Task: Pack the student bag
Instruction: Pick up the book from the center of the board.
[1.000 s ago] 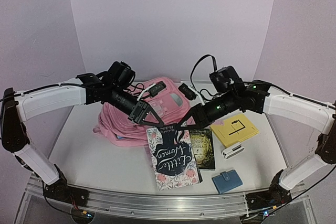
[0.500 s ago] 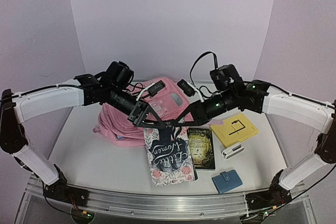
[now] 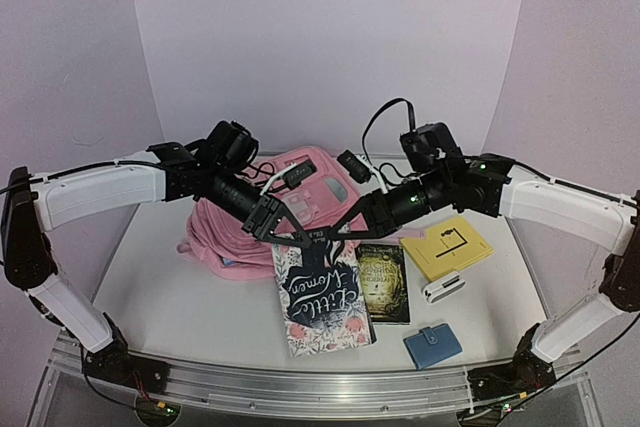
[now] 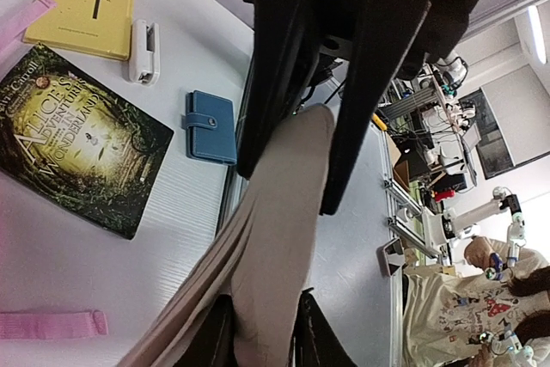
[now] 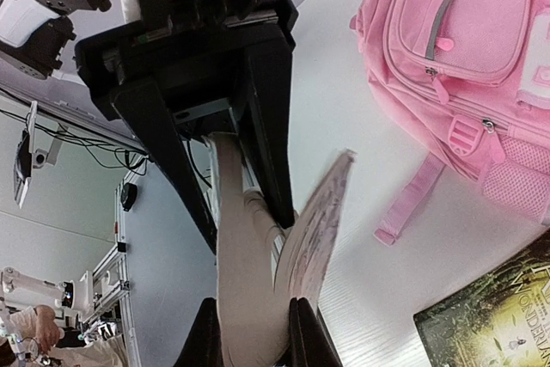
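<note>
The student bag, a pink backpack with pale trim, lies at the back centre and shows in the right wrist view. A flowered "Little Women" book is tilted, its top edge raised in front of the bag. My left gripper and right gripper are both shut on that top edge, facing each other. In the left wrist view my gripper clamps the book's pale pages. In the right wrist view my gripper clamps the same book.
A dark "Alice" book lies right of the held book, with a yellow booklet, a white stapler and a blue wallet further right. A pink bag strap lies on the white table.
The held book has shifted a little to the left and its top edge has risen. Both grippers have moved with it and stay shut on it.
</note>
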